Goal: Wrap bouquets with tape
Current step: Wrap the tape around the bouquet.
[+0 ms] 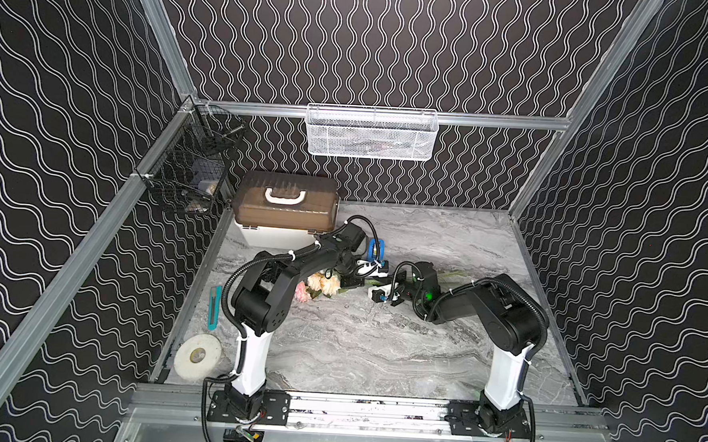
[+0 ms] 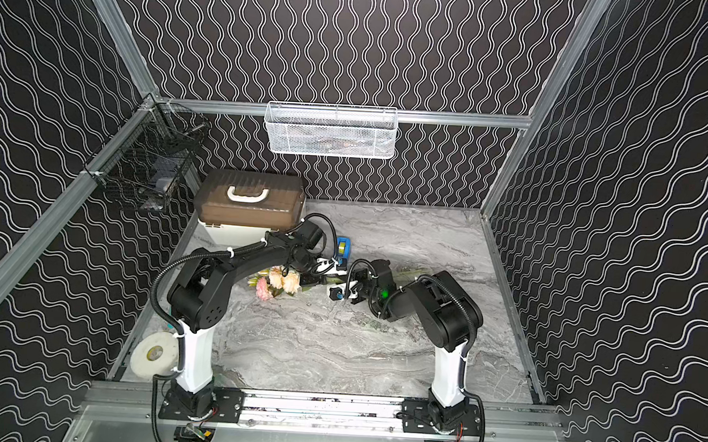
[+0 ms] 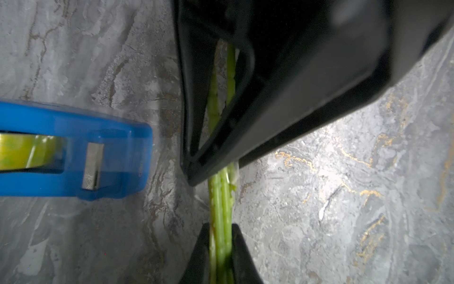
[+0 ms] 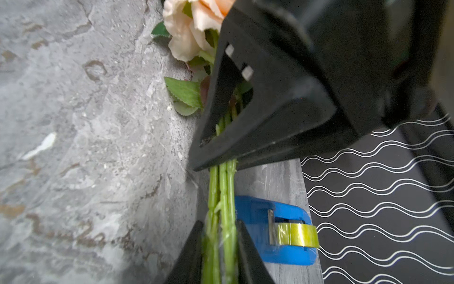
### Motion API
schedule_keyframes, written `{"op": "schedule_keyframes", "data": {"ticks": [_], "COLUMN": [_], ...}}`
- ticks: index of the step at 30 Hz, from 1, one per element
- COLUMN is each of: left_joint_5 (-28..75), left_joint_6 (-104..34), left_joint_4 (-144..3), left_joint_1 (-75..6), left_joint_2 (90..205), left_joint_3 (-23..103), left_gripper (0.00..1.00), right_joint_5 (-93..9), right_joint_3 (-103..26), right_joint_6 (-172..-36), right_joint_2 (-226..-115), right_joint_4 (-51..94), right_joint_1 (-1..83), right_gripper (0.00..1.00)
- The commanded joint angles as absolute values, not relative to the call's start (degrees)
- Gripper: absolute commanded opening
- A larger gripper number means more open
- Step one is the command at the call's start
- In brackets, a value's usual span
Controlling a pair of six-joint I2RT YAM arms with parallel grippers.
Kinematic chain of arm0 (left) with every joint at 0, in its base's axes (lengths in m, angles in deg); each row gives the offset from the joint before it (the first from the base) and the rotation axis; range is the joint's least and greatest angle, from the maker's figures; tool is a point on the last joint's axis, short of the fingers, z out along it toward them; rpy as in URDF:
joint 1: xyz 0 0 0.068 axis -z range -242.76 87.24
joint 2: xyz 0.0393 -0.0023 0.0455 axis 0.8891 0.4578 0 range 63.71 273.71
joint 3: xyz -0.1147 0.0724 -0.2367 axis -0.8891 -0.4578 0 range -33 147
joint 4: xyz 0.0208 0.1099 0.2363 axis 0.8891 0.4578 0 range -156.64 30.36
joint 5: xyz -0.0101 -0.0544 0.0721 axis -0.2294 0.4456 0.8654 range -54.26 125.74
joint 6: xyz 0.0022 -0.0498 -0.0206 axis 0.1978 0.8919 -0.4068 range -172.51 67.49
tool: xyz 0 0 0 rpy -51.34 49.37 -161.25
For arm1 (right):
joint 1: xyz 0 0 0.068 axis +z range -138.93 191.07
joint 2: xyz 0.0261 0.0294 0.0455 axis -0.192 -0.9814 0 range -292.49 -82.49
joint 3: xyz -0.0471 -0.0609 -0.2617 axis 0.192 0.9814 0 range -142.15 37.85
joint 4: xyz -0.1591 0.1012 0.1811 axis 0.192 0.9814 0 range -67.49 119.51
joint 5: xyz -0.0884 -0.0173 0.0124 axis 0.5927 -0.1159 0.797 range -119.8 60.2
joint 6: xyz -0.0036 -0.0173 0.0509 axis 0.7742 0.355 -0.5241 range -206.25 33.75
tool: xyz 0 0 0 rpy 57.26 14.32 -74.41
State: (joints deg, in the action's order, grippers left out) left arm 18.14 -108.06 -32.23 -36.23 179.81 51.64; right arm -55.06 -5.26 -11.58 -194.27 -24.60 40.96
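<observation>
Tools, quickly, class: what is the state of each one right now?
Left tool: closed, holding the bouquet stems.
Right tool: closing on the same stems.

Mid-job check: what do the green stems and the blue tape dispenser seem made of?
Thin green flower stems: likely plastic; uniform bright green, waxy sheen. Blue tape dispenser: smooth moulded plastic, mildly glossy; its grey cutter strip looks metal.
</observation>
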Motion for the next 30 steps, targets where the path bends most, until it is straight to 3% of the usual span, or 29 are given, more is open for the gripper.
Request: {"op": "schedule_keyframes", "data": {"ticks": [1,6,9,14,18,26,30], "left_joint_5": [16.13,16.18,16.55,15.92,16.63,16.23,16.31], "left_joint_6": [-108.50,-109.11,-109.55,-109.57,-109.65,-109.20,-108.38], "left_joint_4": [-30.59,-29.78,-29.27,-27.23,-26.09,-24.90,-25.87], "left_joint_1": [-35.90,-35.63,-35.36,-34.60,-34.27,-34.08,-34.10], "left_joint_2": [179.75,179.90,179.82,180.22,180.87,182.81,183.16], "left_joint_3": [52.30,52.43,52.27,53.38,54.79,56.70,56.76], "left_gripper": [0.00,0.00,0.00,0.25,0.34,0.34,0.24], "right_joint_5": [-54.41,-53.06,-53.56,-54.95,-55.96,-56.08,-56.07], "right_joint_3": [-6.07,-5.95,-4.61,-3.29,-2.34,-1.06,-1.30], "right_joint_6": [-9.53,-6.95,-6.47,-6.13,-6.62,-7.93,-7.68], "right_joint_2": [-194.36,-194.43,-194.62,-195.10,-194.66,-195.63,-195.45], "right_joint_4": [-25.16,-24.99,-27.91,-32.90,-35.00,-40.19,-38.08], "right_joint_1": [41.12,41.30,41.63,42.10,42.44,42.97,43.16], "right_gripper": [0.15,0.00,0.00,0.00,0.00,0.00,0.00]}}
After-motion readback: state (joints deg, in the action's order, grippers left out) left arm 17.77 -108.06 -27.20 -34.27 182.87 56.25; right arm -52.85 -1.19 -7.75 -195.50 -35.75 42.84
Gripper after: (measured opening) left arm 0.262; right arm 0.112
